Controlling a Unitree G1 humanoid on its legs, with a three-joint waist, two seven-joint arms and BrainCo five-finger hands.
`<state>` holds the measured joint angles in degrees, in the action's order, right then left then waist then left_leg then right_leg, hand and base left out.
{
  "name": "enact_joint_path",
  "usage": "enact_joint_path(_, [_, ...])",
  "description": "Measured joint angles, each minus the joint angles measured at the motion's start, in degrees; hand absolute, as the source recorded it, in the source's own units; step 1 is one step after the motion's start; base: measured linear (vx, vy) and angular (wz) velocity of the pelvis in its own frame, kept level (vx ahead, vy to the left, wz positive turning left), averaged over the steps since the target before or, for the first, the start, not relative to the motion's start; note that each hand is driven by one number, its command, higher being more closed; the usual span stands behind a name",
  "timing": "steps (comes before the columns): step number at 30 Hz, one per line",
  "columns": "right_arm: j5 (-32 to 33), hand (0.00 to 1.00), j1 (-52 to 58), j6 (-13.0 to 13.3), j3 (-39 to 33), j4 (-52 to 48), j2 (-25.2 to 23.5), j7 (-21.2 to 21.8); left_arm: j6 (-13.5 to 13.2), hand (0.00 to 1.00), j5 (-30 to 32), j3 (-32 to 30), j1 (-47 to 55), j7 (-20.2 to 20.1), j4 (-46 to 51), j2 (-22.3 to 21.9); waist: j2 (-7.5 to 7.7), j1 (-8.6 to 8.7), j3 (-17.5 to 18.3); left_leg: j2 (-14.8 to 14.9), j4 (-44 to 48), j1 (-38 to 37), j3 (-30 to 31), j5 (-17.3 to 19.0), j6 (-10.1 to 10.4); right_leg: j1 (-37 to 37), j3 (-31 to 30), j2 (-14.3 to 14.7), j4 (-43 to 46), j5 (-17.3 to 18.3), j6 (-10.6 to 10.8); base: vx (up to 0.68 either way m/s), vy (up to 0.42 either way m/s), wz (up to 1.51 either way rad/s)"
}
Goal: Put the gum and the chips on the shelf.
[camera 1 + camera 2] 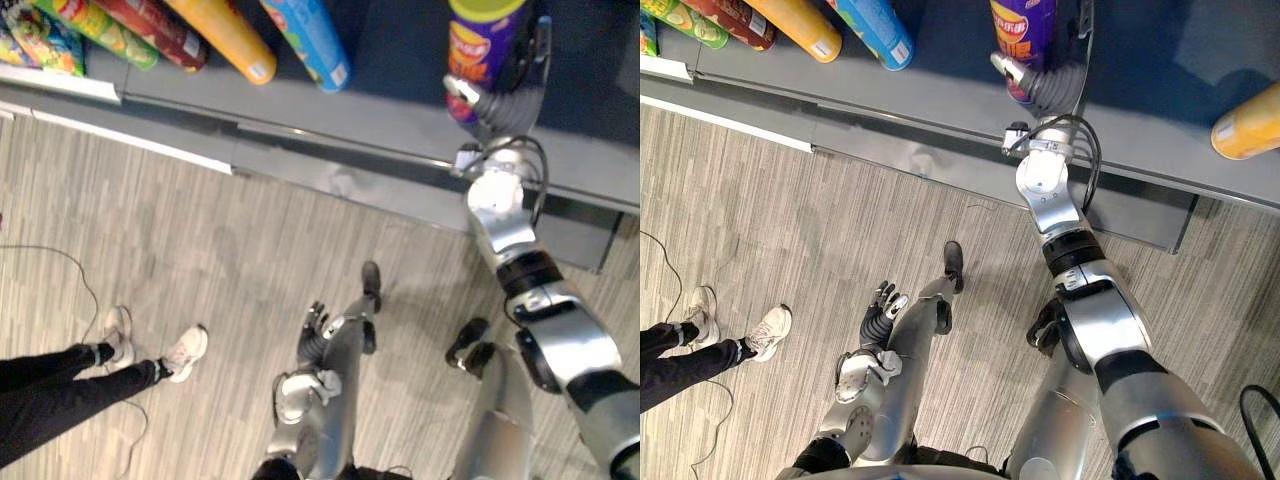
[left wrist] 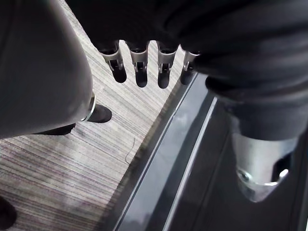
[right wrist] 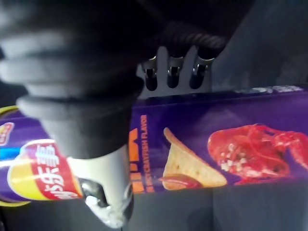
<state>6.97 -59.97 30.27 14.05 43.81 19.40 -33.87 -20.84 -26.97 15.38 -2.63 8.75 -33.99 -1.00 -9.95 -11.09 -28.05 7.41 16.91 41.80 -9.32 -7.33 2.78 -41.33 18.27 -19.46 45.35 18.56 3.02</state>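
Chips can, a purple cardboard cylinder with a yellow-green lid (image 1: 485, 45): it is at the flat grey shelf board (image 1: 380, 115), toward its right part and well apart from the yellow can (image 1: 225, 35) and the blue can (image 1: 310, 35) at the left.

Left eye view: the right hand (image 1: 500, 100) is up at the shelf, thumb in front of the can's lower end. The left hand (image 1: 316, 328) hangs low over the striped grey floor (image 1: 250, 240), idle. A person's white shoes (image 1: 185, 352) stand off to the left.

Right eye view: same open hand. An orange can (image 1: 1245, 125) sits further right on the shelf, and the purple can is between it and the blue can.

Left wrist view: the left hand's fingers (image 2: 139, 72) hang straight and relaxed, holding nothing.

Right wrist view: the thumb (image 3: 108, 192) is on one side of the can and the fingers (image 3: 171, 76) on the far side, spread open around it. Whether the can's base touches the board: cannot tell.

Judgement: this is the withdrawing step. Make sure the base sits flat, then draw the open hand straight back. A tall, light can probably tips easily if brushed. Keep the wrist off the shelf edge.
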Motion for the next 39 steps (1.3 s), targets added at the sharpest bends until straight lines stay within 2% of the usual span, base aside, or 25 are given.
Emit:
enact_joint_path(6, [1.3,0.00,2.0,0.0,0.6,0.9,-0.1,1.9,-0.3,0.00,-1.6,0.1,0.0,0.0,-1.1,-0.1,0.03,0.52,0.1,0.4,-1.7,-2.3,-1.2,-0.3,0.1,1.1,-0.8,0.6,-1.3,-0.6,0.0,0.04,-0.105,-0.09])
enact_joint_path(12, [3.0,0.00,6.5,-0.1,2.1,4.7,-2.0,2.9,-0.3,0.00,-1.6,-0.4,0.0,-0.6,-4.6,-0.1,0.64,2.42,0.4,0.7,-3.9,-7.9,-2.6,-0.2,0.2,6.4,-1.1,1.6,-4.4,-1.4,0.5,0.05,-0.072,-0.12])
enact_joint_path(13, [3.0,0.00,7.3,-0.1,2.3,5.5,-2.4,3.5,-0.2,0.00,-1.7,-1.0,0.0,-1.1,-5.6,-0.1,0.68,3.15,0.4,0.8,-4.9,-9.2,-2.8,-0.3,0.2,7.4,-1.3,1.8,-5.3,-1.8,0.6,0.06,-0.063,-0.21])
enact_joint_path(15, [3.1,0.00,9.2,-0.3,2.2,6.9,-2.6,4.7,-0.2,0.00,-2.0,-1.6,0.0,-2.4,-6.7,0.0,0.74,3.28,0.4,0.9,-6.0,-11.2,-3.4,-0.2,0.4,8.9,-1.6,2.2,-6.5,-2.2,0.8,0.06,-0.055,-0.18])
enact_joint_path(17, [3.1,0.00,12.0,-0.7,1.9,7.2,-2.8,5.8,-0.2,0.00,-2.1,-2.6,0.0,-3.6,-7.8,0.1,1.49,3.41,0.9,1.0,-6.8,-12.7,-4.1,-0.4,0.4,10.2,-1.7,2.4,-7.2,-2.3,0.9,0.06,-0.049,-0.08])
enact_joint_path(19, [3.1,0.00,15.3,-1.5,-0.5,7.9,-4.7,6.7,-0.3,0.00,-2.1,-4.1,0.0,-4.6,-9.4,0.6,3.10,4.30,1.7,1.1,-7.0,-14.4,-4.1,-0.4,0.4,12.1,-1.4,2.7,-7.9,-2.3,0.9,0.09,-0.071,-0.04])
enact_joint_path(23, [4.6,0.00,24.7,-1.5,-8.2,8.2,-9.3,6.7,0.2,0.00,-2.1,-7.1,0.1,-5.7,-13.0,1.3,5.57,5.16,3.0,1.4,-10.2,-21.4,-4.9,-0.1,1.0,18.9,-1.2,3.8,-11.6,-2.6,1.4,0.08,-0.055,-0.12])
enact_joint_path(25, [5.4,0.00,29.7,-1.5,-11.5,7.8,-11.6,6.8,0.9,0.00,-2.0,-8.9,0.2,-6.4,-15.0,2.0,6.70,6.23,3.6,1.6,-13.3,-24.9,-5.9,-0.7,1.4,21.9,-1.1,4.6,-14.2,-3.1,1.7,0.07,-0.029,-0.14])
enact_joint_path(30, [4.4,0.00,44.3,-1.7,-15.4,3.0,-15.4,7.1,1.0,0.00,-0.2,-10.9,1.1,-6.1,-18.2,3.7,8.73,7.18,5.2,2.0,-17.9,-31.5,-7.3,-1.7,1.7,28.2,-1.3,6.6,-20.2,-4.9,2.6,0.12,-0.003,-0.16])
enact_joint_path(32, [4.1,0.00,52.5,-2.5,-15.3,3.1,-16.4,9.0,1.1,0.00,1.3,-11.3,3.1,-5.0,-20.2,4.8,9.91,8.21,9.0,2.0,-20.1,-33.8,-7.6,-1.5,2.0,31.1,-1.5,7.8,-24.4,-6.1,3.1,0.17,0.020,-0.13])
enact_joint_path(34, [2.4,0.00,56.6,-2.9,-14.7,3.5,-16.5,10.3,1.5,0.00,1.4,-11.3,4.4,-4.6,-21.1,5.7,10.47,9.13,10.8,1.8,-21.5,-35.6,-8.0,-1.4,2.1,32.9,-1.8,8.3,-26.7,-6.8,3.5,0.18,0.035,-0.20])
enact_joint_path(35, [1.4,0.00,59.6,-4.0,-14.6,4.2,-16.4,12.4,1.9,0.00,1.7,-11.4,5.1,-4.5,-22.2,6.3,11.01,9.44,12.1,1.7,-22.4,-37.3,-9.0,-1.2,2.4,34.5,-2.5,8.7,-28.6,-7.4,3.8,0.19,0.044,-0.27])
enact_joint_path(39, [0.2,0.00,64.8,-5.9,-14.1,7.8,-16.4,18.4,2.8,0.00,2.4,-11.8,6.2,-4.2,-25.2,7.5,11.80,9.82,14.3,1.4,-22.4,-40.3,-10.4,-0.5,3.2,38.5,-3.5,9.3,-32.7,-8.9,4.2,0.12,0.032,-0.22])
